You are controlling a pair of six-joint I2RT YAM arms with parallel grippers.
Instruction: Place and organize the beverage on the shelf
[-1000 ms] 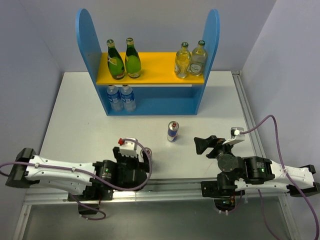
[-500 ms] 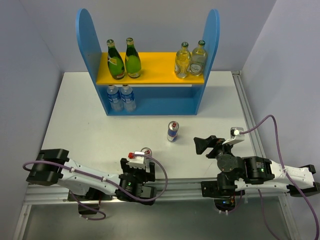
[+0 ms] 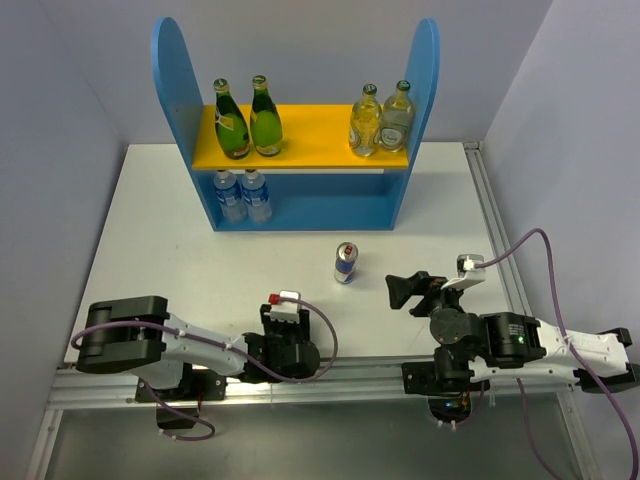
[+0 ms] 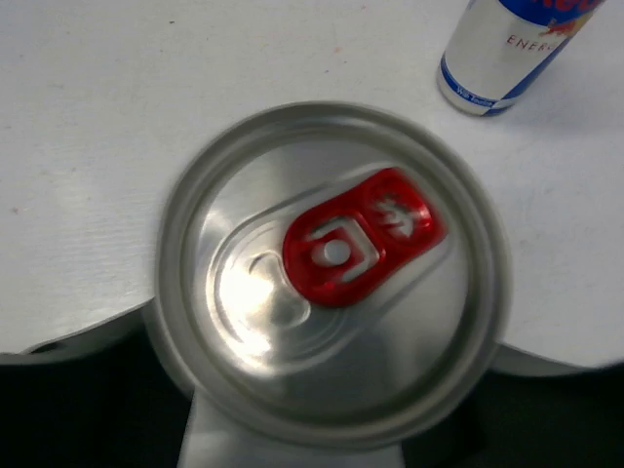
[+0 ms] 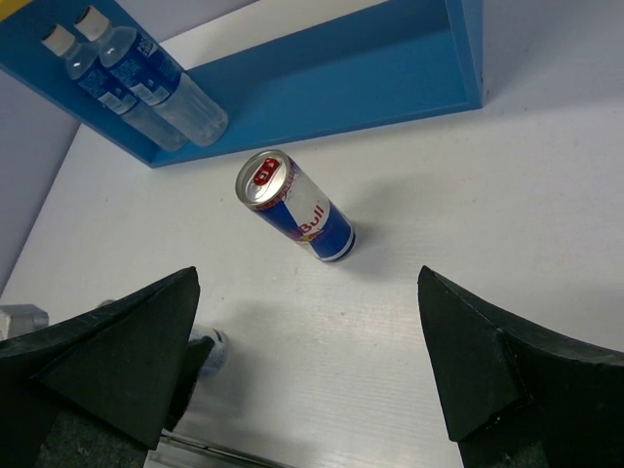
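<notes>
Along the near edge of the counter [image 3: 160, 230] the left tool [image 3: 287, 318] hung over one can [image 4: 331, 263], its grip impossible to judge, while the right tool [image 5: 307, 292] gaped empty near the other can [image 3: 345, 263], open counter reaching the shelf [image 3: 300, 212].

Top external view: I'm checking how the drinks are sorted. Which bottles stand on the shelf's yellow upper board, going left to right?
first green bottle → second green bottle → first pale clear bottle → second pale clear bottle
</notes>
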